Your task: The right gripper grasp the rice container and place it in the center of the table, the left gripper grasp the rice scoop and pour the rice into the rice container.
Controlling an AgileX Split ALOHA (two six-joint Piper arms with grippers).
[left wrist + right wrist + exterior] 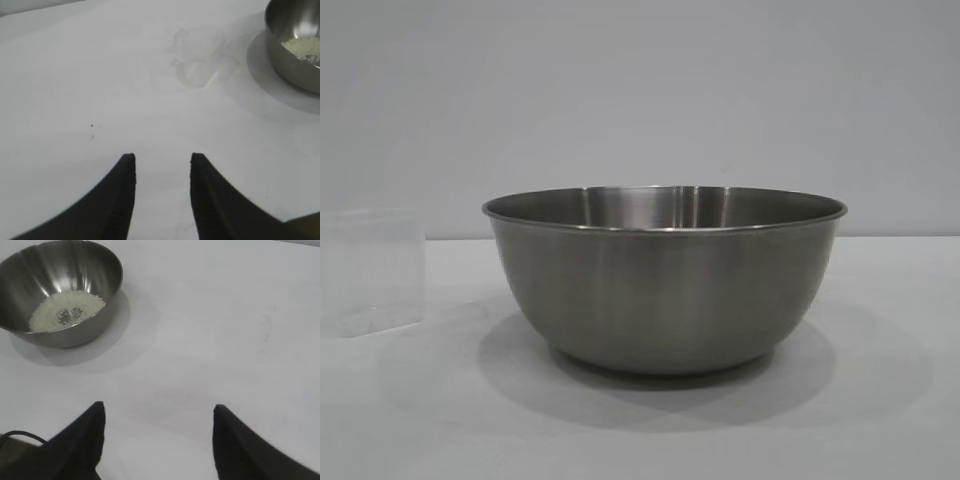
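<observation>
The steel rice container [665, 285] stands upright on the white table [880, 430], centred in the exterior view. Rice [65, 310] lies in its bottom; it also shows in the left wrist view [302, 47]. The clear rice scoop [370, 270] stands on the table left of the bowl; in the left wrist view the scoop [195, 62] is faint, apart from the bowl [295, 55]. My left gripper [162, 160] is open and empty, back from the scoop. My right gripper [160, 410] is open and empty, back from the bowl [60, 290]. Neither gripper shows in the exterior view.
Bare white tabletop surrounds the bowl and the scoop. A plain grey wall [640, 90] stands behind the table.
</observation>
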